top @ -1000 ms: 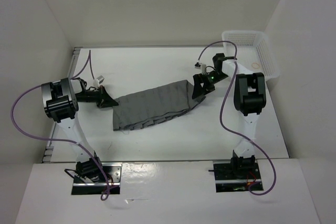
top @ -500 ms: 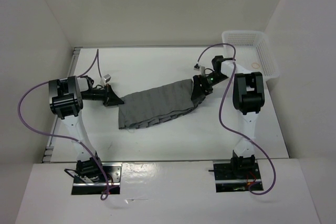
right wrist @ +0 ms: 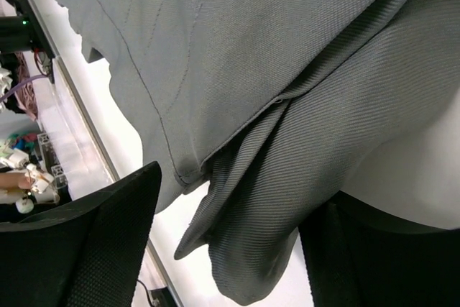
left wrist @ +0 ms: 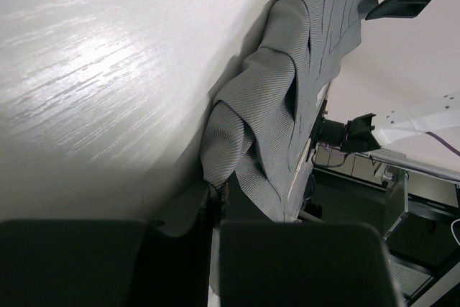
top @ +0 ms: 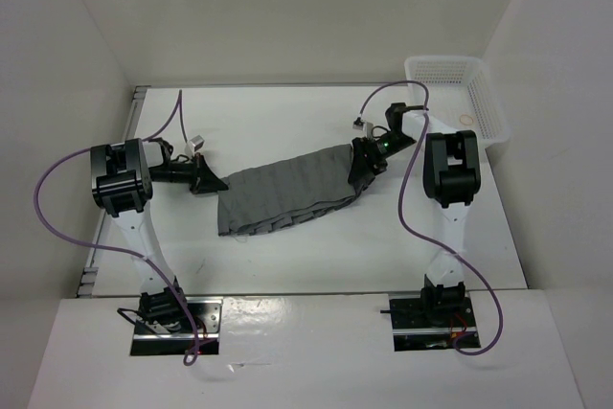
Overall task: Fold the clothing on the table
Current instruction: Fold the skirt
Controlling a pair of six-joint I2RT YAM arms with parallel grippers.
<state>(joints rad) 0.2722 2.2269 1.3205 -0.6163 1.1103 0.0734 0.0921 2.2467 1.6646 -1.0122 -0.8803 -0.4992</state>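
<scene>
The grey pleated clothing (top: 283, 191) lies stretched across the middle of the white table (top: 287, 117), left end lower than right. My left gripper (top: 213, 184) is shut on its left edge. In the left wrist view a bunched fold of the clothing (left wrist: 277, 106) is pinched between the dark fingers at the left gripper (left wrist: 215, 199). My right gripper (top: 362, 168) sits over the right end. In the right wrist view its fingers (right wrist: 86, 249) stand wide apart, and a hanging fold of the clothing (right wrist: 287, 177) fills the right gripper (right wrist: 230, 239) without being clamped.
A white mesh basket (top: 460, 93) stands at the back right corner, close behind the right arm. White walls enclose the table on three sides. A metal rail (top: 134, 102) runs along the left edge. Purple cables loop off both arms.
My left gripper moved right and slightly back, dragging the clothing's left end with it, so the cloth lies shorter. The right gripper shifted only slightly at the right end.
</scene>
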